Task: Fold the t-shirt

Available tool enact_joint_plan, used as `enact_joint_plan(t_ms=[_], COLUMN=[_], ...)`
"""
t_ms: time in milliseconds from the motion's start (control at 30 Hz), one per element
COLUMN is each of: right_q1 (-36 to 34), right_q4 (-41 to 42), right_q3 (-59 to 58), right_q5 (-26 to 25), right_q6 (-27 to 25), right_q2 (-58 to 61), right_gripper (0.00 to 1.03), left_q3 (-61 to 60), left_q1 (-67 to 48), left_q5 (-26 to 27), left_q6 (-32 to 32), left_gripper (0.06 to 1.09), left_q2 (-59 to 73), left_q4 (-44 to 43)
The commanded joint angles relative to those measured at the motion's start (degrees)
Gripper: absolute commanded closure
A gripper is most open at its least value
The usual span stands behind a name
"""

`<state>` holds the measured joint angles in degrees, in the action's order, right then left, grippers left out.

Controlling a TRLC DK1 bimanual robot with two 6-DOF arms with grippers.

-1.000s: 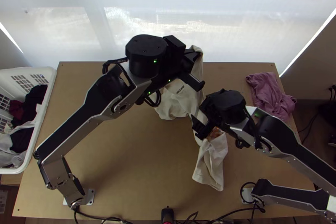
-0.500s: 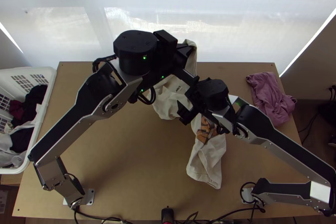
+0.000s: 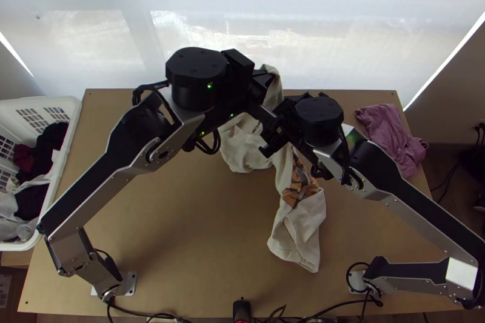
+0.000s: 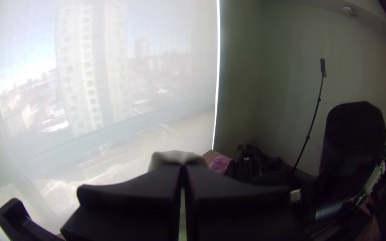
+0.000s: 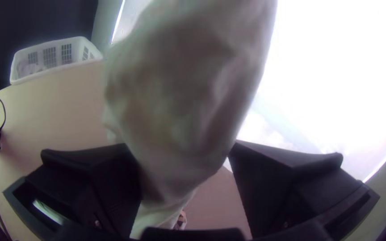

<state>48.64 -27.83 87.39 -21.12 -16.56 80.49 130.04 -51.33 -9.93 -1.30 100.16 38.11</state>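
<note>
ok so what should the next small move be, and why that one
I'd probably close the right claw gently: it stands open, and the hanging cloth of the t-shirt seems to run between its two sides. The left claw is shut on the t-shirt up high, so a second grip looks feasible.

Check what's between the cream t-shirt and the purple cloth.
The right arm: in the top view its wrist end angles over the wooden table between the cream t-shirt and the purple cloth.
</note>
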Motion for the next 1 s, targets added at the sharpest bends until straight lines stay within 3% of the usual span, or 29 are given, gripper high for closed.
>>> enact_joint_plan(t_ms=[0,333,600,633,733,867,967], right_q1=[-0.6,-3.1,-5.8,-6.5,-8.5,-9.4,-10.4], right_q4=[1.3,3.6,3.5,3.5,3.0,1.4,0.9], right_q3=[0.8,1.1,0.5,0.1,-1.2,-2.8,-3.7], right_q5=[-0.9,1.7,4.5,5.0,7.0,9.6,11.2], right_q6=[-1.7,-3.6,-2.9,-2.7,-1.9,-1.2,-0.7], right_q2=[-1.9,-4.6,-6.7,-7.0,-7.5,-7.6,-7.7], right_gripper=[0.44,0.99,1.0,1.0,1.0,1.0,1.0], left_q3=[-1.5,-2.9,-4.8,-5.3,-7.7,-13.8,-19.8], left_q1=[0.7,1.1,2.9,3.1,3.2,3.1,2.6], left_q5=[0.0,0.0,0.0,0.0,0.0,0.0,0.1], left_q6=[0.0,0.0,-0.1,-0.2,-0.5,-1.1,-1.1], left_gripper=[1.05,1.05,1.04,0.98,0.6,0.39,0.29], left_q2=[-0.1,0.3,1.7,1.7,0.7,-2.8,-6.5], left_q4=[1.4,2.7,3.5,3.5,4.3,5.0,6.0])
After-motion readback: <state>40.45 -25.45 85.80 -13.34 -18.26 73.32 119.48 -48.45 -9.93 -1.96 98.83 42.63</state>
